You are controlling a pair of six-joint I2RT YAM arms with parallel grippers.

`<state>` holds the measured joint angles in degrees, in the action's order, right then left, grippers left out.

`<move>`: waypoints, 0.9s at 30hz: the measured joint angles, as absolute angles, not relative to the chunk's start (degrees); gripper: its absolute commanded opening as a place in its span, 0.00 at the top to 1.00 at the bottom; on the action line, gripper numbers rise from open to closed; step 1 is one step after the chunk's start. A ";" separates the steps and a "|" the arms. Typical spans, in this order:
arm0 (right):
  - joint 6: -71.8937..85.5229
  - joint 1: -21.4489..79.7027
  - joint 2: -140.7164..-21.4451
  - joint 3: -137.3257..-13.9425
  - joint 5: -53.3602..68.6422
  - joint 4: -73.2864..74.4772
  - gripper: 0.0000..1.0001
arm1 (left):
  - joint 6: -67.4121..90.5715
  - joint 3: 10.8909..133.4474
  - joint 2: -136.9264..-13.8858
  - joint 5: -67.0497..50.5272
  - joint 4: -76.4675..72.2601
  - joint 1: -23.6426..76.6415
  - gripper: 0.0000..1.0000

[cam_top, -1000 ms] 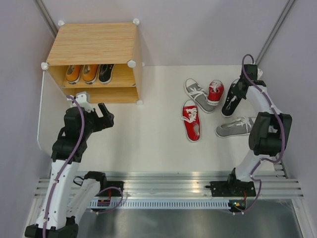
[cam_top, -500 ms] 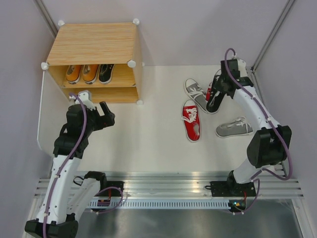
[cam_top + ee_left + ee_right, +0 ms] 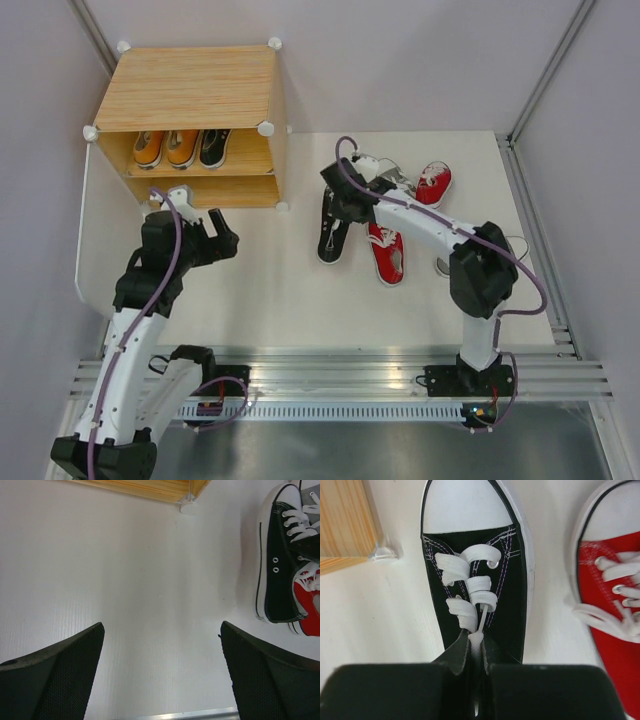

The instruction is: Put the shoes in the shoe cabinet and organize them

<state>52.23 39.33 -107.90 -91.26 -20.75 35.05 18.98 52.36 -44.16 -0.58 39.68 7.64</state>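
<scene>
White tabletop (image 3: 290, 290); plain pale grey walls (image 3: 400, 60); aluminium rail (image 3: 330, 378) along near edge; even light.

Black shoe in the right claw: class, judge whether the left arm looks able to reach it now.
Probably yes. The left claw is open, with bare table between it and the black shoe. But the right claw is shut on its laces, leaving only the toe and heel ends free.

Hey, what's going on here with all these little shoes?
Two robot arms are putting shoes into a cabinet. The right gripper is clamped on a black shoe by its laces, holding it between the cabinet and the red shoes. The left gripper hangs open and empty in front of the cabinet. Two orange shoes and a second black shoe sit on the upper shelf.
</scene>
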 measured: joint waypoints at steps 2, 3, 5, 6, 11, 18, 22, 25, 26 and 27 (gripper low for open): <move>55.02 40.71 -111.28 -91.94 -21.61 34.57 0.99 | 18.98 51.55 -44.16 -1.10 39.66 7.66 0.00; 56.45 41.21 -112.97 -92.16 -21.96 34.28 0.99 | 18.98 51.22 -44.18 -1.54 39.68 7.66 0.00; 58.92 41.71 -116.51 -93.08 -22.55 34.33 0.99 | 18.98 50.46 -44.40 -3.16 39.64 7.99 0.00; 59.94 41.80 -118.37 -93.84 -22.68 34.30 0.96 | 18.98 50.19 -44.56 -3.66 39.64 8.19 0.01; 63.29 42.17 -122.76 -96.66 -22.37 34.00 0.26 | 19.16 48.03 -46.46 -6.72 38.48 11.84 0.01; 58.65 42.50 -116.60 -96.07 -23.46 33.63 0.07 | 22.17 46.00 -53.15 -5.58 33.43 27.99 0.03; 54.46 42.50 -103.79 -89.01 -26.39 33.19 0.06 | 24.12 43.94 -57.95 1.17 26.41 37.71 0.09; 51.59 42.30 -91.50 -81.17 -29.61 32.97 0.05 | 24.56 41.63 -61.60 7.46 19.46 43.57 0.12; 50.92 42.15 -88.36 -79.20 -30.44 33.21 0.05 | 24.56 40.91 -62.59 9.02 17.21 44.80 0.12; 50.02 41.91 -84.12 -76.36 -31.48 33.15 0.05 | 24.56 39.94 -63.90 10.94 14.31 46.35 0.13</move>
